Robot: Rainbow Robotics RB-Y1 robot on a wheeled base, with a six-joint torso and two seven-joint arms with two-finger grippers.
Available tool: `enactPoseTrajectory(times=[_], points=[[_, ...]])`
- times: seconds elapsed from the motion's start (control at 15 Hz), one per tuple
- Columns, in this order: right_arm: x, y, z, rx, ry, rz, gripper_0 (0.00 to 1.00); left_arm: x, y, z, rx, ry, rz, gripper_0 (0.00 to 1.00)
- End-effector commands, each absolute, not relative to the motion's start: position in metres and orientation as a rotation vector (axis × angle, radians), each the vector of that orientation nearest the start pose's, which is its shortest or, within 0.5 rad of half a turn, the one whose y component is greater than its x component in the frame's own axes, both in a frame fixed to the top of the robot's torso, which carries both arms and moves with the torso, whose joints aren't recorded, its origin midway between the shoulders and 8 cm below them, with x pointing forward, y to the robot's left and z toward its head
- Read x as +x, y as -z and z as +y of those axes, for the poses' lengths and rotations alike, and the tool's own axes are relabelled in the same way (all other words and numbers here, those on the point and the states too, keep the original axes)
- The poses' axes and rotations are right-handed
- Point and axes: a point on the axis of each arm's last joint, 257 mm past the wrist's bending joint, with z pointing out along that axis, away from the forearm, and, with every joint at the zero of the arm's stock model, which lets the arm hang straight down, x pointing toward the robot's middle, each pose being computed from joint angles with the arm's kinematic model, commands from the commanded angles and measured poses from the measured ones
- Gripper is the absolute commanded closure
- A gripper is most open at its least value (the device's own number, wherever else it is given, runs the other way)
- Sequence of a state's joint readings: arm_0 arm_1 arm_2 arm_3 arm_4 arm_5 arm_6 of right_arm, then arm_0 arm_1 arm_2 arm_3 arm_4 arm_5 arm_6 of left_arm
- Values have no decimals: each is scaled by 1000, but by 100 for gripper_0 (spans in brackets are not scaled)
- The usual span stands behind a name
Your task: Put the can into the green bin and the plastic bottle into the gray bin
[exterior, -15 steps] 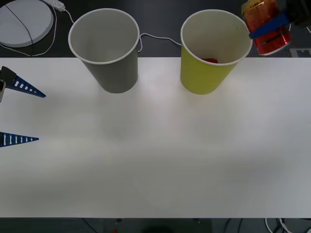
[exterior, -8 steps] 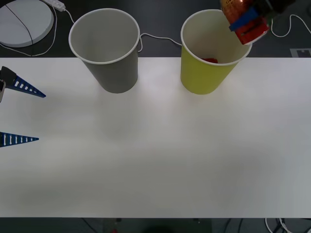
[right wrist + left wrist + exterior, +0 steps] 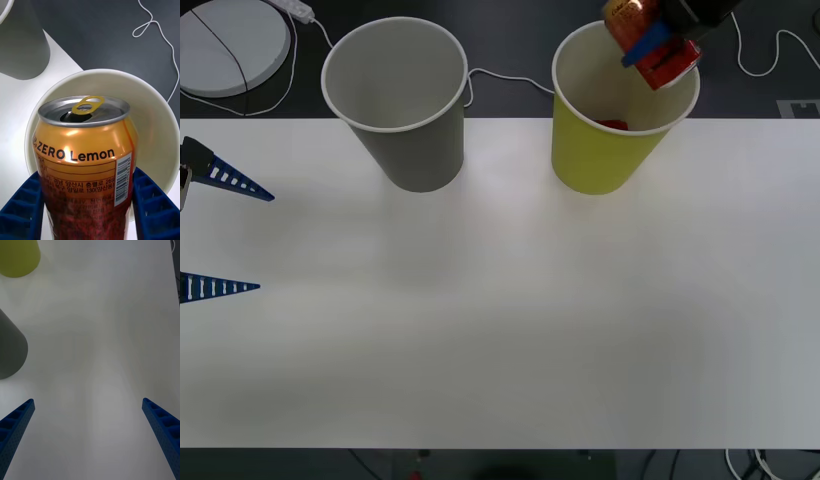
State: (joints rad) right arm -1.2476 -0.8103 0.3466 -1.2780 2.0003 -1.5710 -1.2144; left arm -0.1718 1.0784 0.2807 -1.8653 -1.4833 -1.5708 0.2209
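Can, small, orange-red metal with a silver top and gold pull tab (image 3: pixel 88 168), sits clamped between my right gripper's (image 3: pixel 88 210) blue ribbed fingers, tilted above the mouth of the yellow-green paper cup (image 3: pixel 605 150). Gray paper cup (image 3: pixel 405 120) stands beside it on the white table (image 3: pixel 500 320). My left gripper (image 3: pixel 90 438) hangs spread wide at the table's left edge.

the right claw (image 3: pixel 648 42) is cut off by the front view's top edge, as is the can (image 3: pixel 642 30) it clamps; a blue finger (image 3: pixel 642 42) hides a strip of the can. in the right wrist view the can (image 3: pixel 87 157) hides much of the green bin (image 3: pixel 157 112), and the can's base runs off the edge. something red (image 3: pixel 612 124) lies inside the green bin (image 3: pixel 600 160), too little showing to tell what. the left claw (image 3: pixel 220 232) is cut off at the front view's left edge. the gray bin (image 3: pixel 11 348) is cut off in the left wrist view.
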Motion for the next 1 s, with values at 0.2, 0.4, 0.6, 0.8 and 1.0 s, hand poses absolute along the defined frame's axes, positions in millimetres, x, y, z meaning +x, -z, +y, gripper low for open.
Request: enactPoseTrajectory(times=[0.2,0.4,0.6,0.8,1.0], points=[[579,-22,-183,-1126,-43,2189,0,380,110,304,1833,140,1613,0],[571,-36,-192,-1154,-50,2156,0,380,110,304,1833,140,1613,0],[554,-50,-200,-1154,-163,2119,0,380,110,304,1833,140,1613,0],[526,-53,-215,-1194,-226,2062,0,380,110,304,1833,140,1613,0],[495,-45,-230,-1325,-228,1967,0,380,110,304,1833,140,1613,0]])
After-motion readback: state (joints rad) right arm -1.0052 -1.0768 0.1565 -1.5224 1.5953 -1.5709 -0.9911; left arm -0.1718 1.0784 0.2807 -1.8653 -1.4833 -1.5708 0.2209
